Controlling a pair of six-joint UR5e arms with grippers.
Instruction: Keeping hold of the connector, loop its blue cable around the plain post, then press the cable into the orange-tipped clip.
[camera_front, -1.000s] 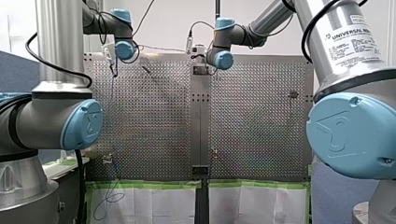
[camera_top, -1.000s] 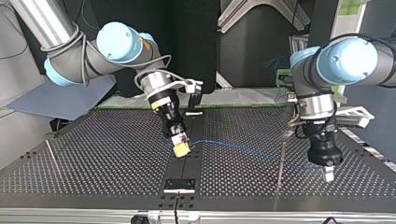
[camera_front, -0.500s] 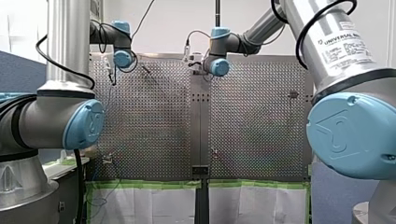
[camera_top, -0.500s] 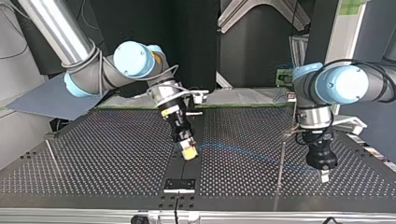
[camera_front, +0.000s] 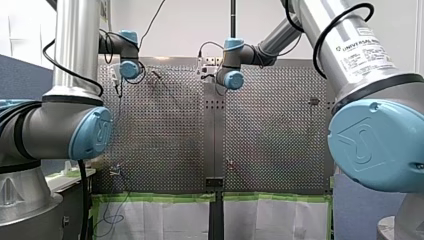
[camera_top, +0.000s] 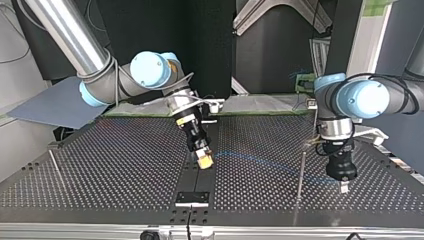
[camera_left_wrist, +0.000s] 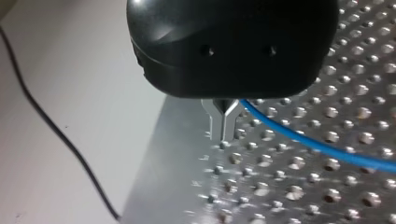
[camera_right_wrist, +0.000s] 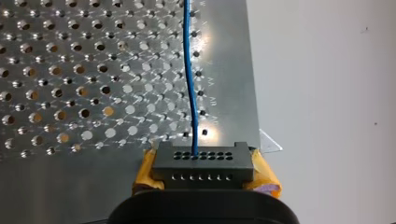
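Left jaws: metal fingers (camera_left_wrist: 224, 122) together at the tips, low over the perforated table (camera_top: 100, 170). In the top view my left gripper (camera_top: 344, 188) is nearest, at the right. Can't tell if it pinches the blue cable (camera_left_wrist: 317, 147), which passes just beside the fingers. Next to it, toward the middle, stands the thin post (camera_top: 301, 175). The cable crosses it and runs farther back to the connector (camera_right_wrist: 201, 163), clamped between my right gripper's (camera_top: 205, 160) yellow pads (camera_right_wrist: 146, 173) over the centre strip (camera_top: 196, 175).
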